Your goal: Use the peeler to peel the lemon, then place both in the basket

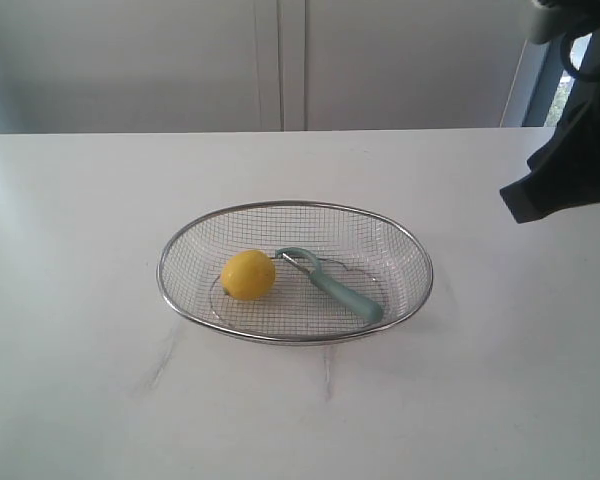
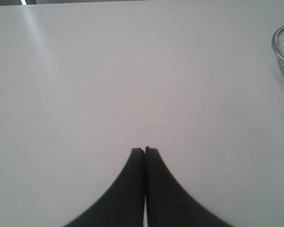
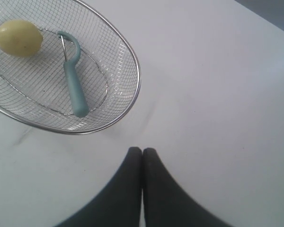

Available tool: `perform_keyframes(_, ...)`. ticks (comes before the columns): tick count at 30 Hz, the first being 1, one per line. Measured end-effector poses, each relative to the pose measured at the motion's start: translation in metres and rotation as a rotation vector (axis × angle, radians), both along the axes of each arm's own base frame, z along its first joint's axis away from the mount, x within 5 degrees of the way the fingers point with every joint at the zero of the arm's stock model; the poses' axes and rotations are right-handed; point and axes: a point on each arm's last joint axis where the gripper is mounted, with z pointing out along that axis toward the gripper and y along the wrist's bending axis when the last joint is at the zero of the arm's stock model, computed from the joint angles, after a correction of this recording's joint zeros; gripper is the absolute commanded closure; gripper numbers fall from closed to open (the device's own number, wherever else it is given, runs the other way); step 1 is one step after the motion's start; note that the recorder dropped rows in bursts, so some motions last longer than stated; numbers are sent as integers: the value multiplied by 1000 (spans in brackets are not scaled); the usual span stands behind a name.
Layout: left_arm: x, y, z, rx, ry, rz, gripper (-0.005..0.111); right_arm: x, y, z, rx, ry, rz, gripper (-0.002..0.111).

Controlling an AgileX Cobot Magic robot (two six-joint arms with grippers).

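The yellow lemon lies in the left part of the silver wire mesh basket at the table's middle. Beside it, inside the same basket, lies the teal-handled peeler, its hooked head toward the lemon. The right wrist view shows the lemon, the peeler and the basket, with my right gripper shut and empty over bare table beside the basket. My left gripper is shut and empty above bare table, with only the basket's rim at the view's edge.
The white table stretches all around the basket. A dark part of the right arm hangs at the exterior view's upper right. A pale wall runs behind the table's far edge.
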Motion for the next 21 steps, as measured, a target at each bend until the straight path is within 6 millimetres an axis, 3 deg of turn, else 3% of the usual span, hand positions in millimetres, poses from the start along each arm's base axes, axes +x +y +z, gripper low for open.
perform_keyframes(15, 0, 0, 0, 0, 0, 0, 107, -1, 0, 0, -1, 7, -1, 108)
perform_keyframes(21, 0, 0, 0, 0, 0, 0, 107, -18, -5, 11, 80, -9, -9, 108)
